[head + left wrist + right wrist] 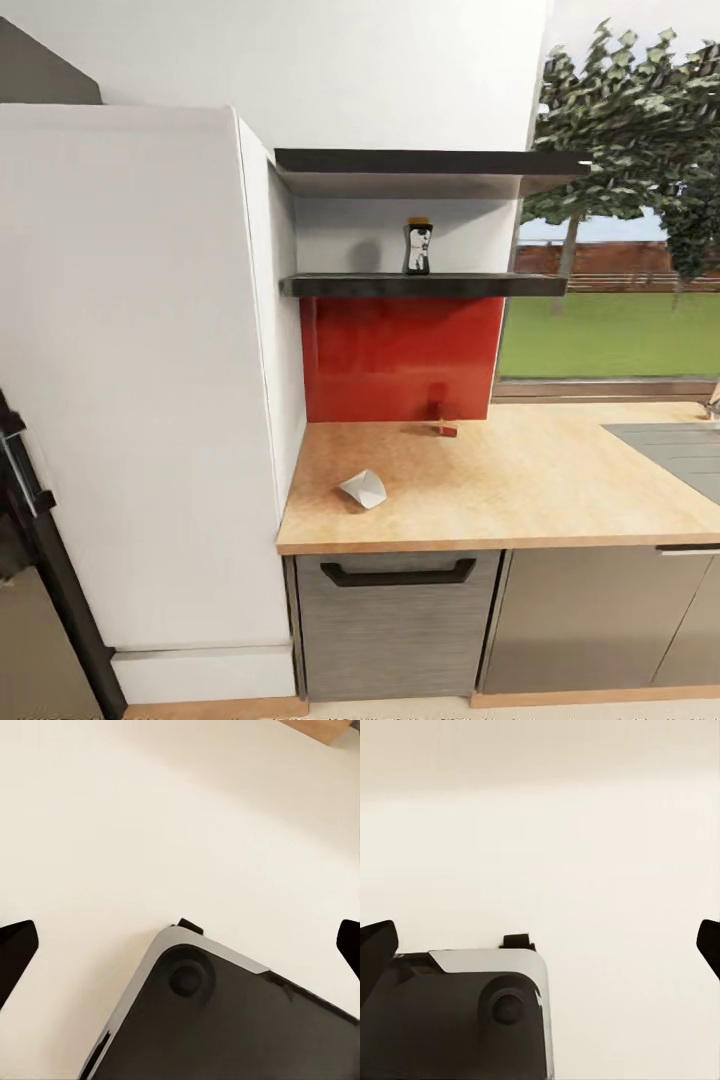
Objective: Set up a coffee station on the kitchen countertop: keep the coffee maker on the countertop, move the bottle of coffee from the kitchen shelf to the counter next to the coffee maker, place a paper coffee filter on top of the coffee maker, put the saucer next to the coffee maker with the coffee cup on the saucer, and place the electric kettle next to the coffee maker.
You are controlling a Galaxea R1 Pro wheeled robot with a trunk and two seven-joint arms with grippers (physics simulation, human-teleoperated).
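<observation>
Where countertop (560, 480) runs right, sink (675, 450) cropped.

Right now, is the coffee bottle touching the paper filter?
Apart. The head view shows the coffee bottle standing on the shelf, while the paper filter lies far below on the countertop.
</observation>
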